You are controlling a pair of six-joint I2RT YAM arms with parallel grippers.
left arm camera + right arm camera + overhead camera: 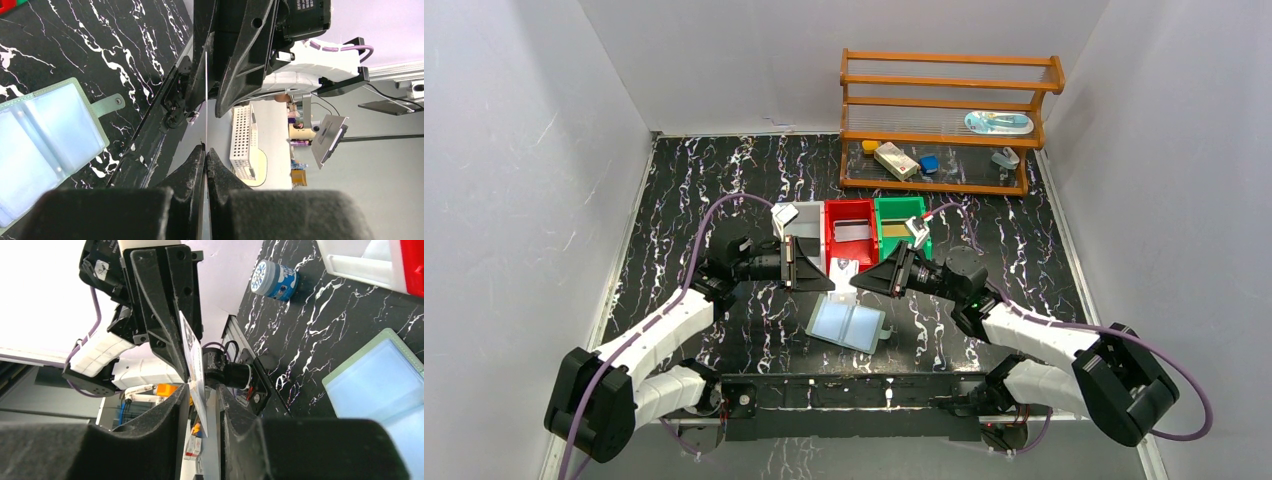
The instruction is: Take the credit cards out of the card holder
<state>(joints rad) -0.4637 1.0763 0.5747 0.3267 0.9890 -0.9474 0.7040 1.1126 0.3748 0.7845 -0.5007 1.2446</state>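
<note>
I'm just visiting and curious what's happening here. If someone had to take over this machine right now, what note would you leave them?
Left pincer: shut on a card, held on edge in the air.
Right pincer: open, jaws either side of that same card, not clamped.
Card holder: lying open on the table near the arms; the pockets in view look empty.
Done: a grey card lies in the red bin, a gold card in the green bin.
Left: probably finish the hand-over, put this card in a bin, check the holder.
</note>
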